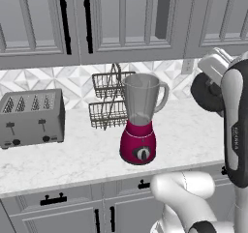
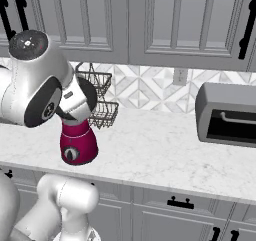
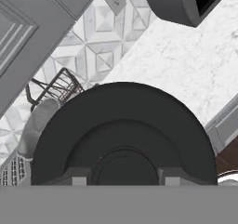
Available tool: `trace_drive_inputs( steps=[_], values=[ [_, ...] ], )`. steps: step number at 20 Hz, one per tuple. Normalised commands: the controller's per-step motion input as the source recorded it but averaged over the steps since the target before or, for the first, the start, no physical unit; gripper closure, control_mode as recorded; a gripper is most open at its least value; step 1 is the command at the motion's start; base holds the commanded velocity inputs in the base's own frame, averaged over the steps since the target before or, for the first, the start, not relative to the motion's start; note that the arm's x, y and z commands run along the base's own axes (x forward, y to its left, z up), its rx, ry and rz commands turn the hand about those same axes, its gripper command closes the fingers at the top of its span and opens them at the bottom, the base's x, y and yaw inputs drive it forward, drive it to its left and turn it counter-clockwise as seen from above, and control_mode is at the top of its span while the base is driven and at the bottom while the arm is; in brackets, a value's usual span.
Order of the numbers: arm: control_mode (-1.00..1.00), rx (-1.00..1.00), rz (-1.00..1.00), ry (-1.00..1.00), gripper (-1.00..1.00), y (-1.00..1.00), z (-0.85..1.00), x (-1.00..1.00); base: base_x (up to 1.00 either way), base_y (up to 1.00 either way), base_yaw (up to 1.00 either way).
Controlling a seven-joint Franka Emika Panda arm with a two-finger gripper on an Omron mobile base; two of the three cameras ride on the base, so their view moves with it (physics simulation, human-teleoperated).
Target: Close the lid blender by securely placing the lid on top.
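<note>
Flanking blender (image 1: 139, 125): toaster (image 1: 31, 117) left, wire rack (image 1: 109, 100) behind.

White marble counter (image 1: 193, 135) carries, left of the hand and below it, the blender (image 1: 139, 125); further left a wire basket rack (image 1: 107, 101) and grey toaster (image 1: 31, 117); right of the hand a dark microwave (image 2: 227, 115)
</note>
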Motion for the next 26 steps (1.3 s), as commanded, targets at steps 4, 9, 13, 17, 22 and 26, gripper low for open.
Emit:
trace_drive_inputs(
  steps=[4, 9, 13, 17, 22, 26],
  values=[
    [-1.0, 0.11, 0.0, -0.08, 1.0, 0.52, 0.29, -0.28, 0.0, 0.0, 0.0],
    [-1.0, 0.05, 0.0, -0.03, 1.0, 0.63, 0.16, 0.16, 0.0, 0.0, 0.0],
    [-1.0, 0.0, -0.01, 0.02, 1.0, 0.44, 0.04, 0.57, 0.0, 0.0, 0.0],
    [-1.0, 0.0, 0.0, 0.05, 1.0, 0.27, 0.0, 0.59, 0.0, 0.0, 0.0],
    [-1.0, -0.05, 0.0, 0.13, 1.0, 0.35, 0.0, 0.67, 0.0, 0.0, 0.0],
    [-1.0, -0.04, 0.0, 0.12, 1.0, 0.11, 0.0, 0.44, 0.0, 0.0, 0.0]
  ],
)
